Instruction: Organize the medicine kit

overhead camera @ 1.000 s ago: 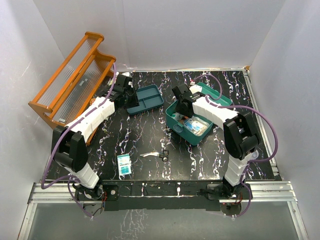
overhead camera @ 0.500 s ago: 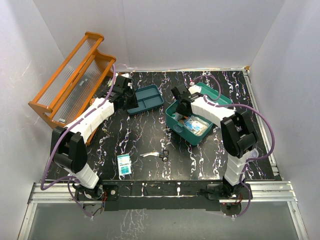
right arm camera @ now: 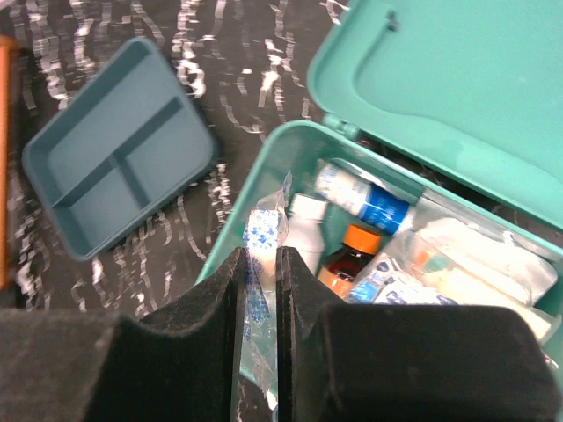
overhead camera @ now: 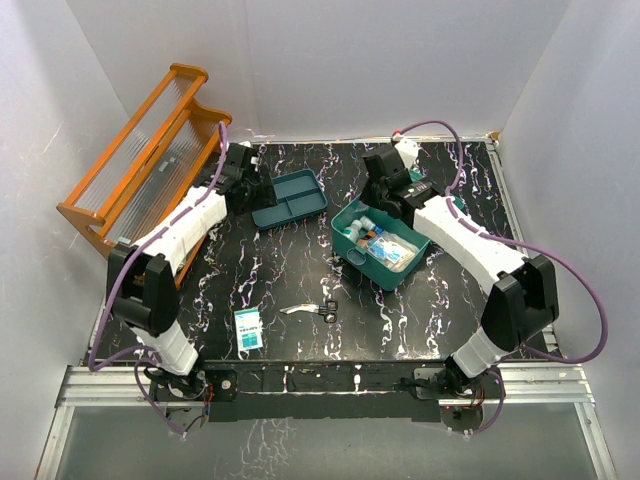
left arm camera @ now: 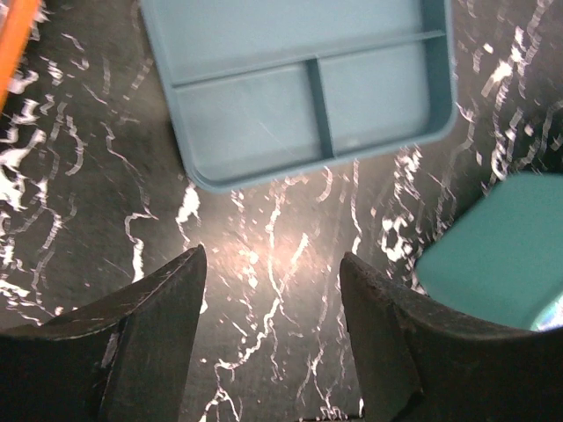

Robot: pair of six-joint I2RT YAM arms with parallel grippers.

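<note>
Right wrist view: medicine kit (right arm camera: 290,132), lid open, is sitting centre-right on the desk (right arm camera: 229,79), holding bottles and packets. Right hand (right arm camera: 261,290) is clamping a clear sachet (right arm camera: 264,224) above its rim, just lifted out. Left hand (left arm camera: 273,264), fingers apart and carrying nothing, is hovering near the divided tray (left arm camera: 246,105).

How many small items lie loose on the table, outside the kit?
2: a packet near the front edge, scissors just right of it. The right pincer holds a sachet above the kit. Others may be hidden.
</note>
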